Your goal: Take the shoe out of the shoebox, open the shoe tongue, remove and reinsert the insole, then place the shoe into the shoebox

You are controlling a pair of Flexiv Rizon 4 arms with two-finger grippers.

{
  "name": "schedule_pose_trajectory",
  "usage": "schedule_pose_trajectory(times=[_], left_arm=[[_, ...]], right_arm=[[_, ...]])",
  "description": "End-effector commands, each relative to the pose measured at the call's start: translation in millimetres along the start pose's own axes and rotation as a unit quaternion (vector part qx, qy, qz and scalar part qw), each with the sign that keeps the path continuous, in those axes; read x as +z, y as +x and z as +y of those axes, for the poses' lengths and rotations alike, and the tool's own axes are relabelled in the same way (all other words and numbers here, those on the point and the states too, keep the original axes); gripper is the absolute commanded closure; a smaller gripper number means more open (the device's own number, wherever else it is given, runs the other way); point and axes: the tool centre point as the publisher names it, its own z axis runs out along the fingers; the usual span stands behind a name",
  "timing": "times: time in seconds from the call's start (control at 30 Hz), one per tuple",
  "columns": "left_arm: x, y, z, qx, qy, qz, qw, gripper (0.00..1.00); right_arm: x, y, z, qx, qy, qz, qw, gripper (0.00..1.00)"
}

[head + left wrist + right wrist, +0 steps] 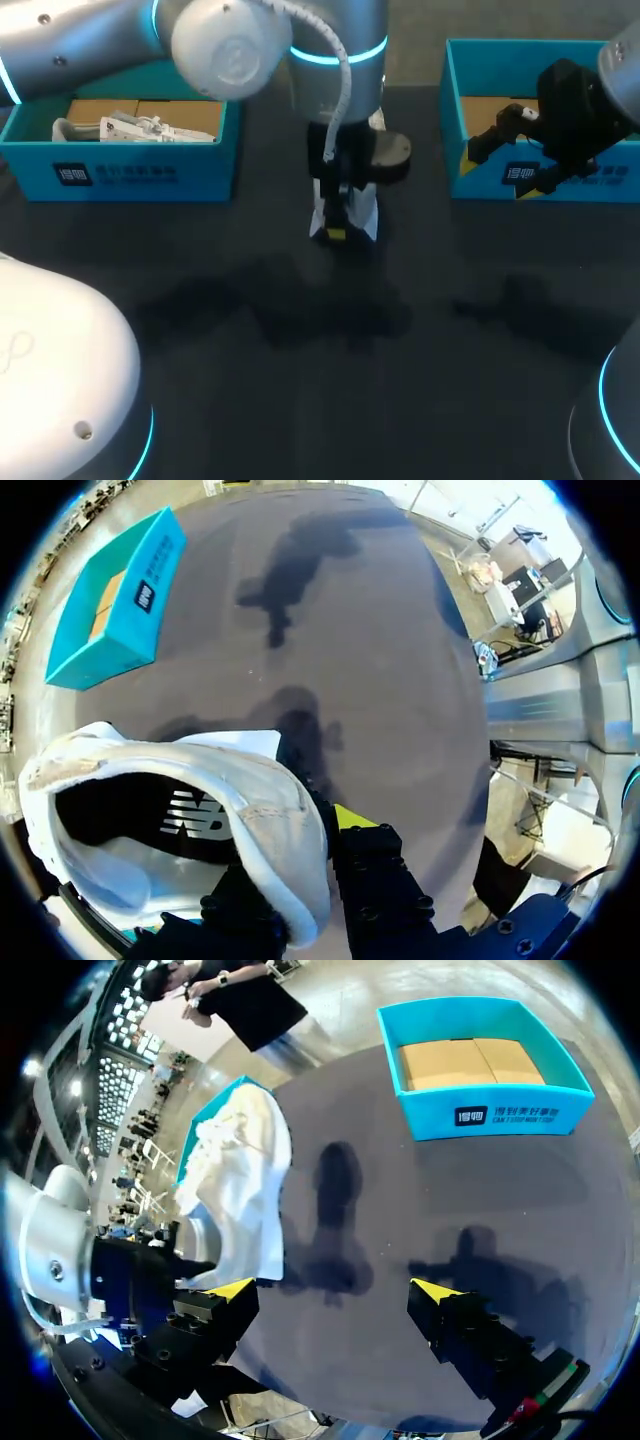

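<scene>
A white shoe [345, 210] hangs level well above the dark table in the middle, with my left gripper [335, 232] shut on it from above. In the left wrist view the left gripper [300, 865] pinches the shoe's padded collar [270, 820]; the dark opening [150, 820] faces the camera. One yellow fingertip [350, 815] shows and the other is hidden behind the collar. My right gripper [540, 150] hovers open over the right blue shoebox [480, 185]. From the right wrist, the right gripper [335, 1295] is open and holds nothing, and the shoe [240, 1180] hangs beside it.
The left blue shoebox [130, 175] holds another white shoe [130, 128]. The right shoebox [490, 1115] shows only its cardboard floor. A blue shoebox [110, 600] lies ahead of the left gripper. A small grey disc [392, 152] sits at the right side of the left gripper.
</scene>
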Motion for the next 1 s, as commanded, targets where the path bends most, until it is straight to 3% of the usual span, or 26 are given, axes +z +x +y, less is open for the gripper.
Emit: schedule_pose_trajectory(times=[0.03,0.77,1.0], left_arm=[[-15.2,7.2,5.0,0.0,0.002,-0.008,1.0,1.0],[-15.2,7.2,5.0,0.0,0.002,-0.008,1.0,1.0],[-7.5,-3.6,34.5,-0.014,-0.007,0.027,0.999,1.0]], right_arm=[[1.0,0.7,0.2,0.001,0.0,-0.001,1.0,0.0],[1.0,0.7,0.2,0.001,0.0,-0.001,1.0,0.0],[1.0,0.7,0.2,0.001,0.0,-0.001,1.0,0.0]])
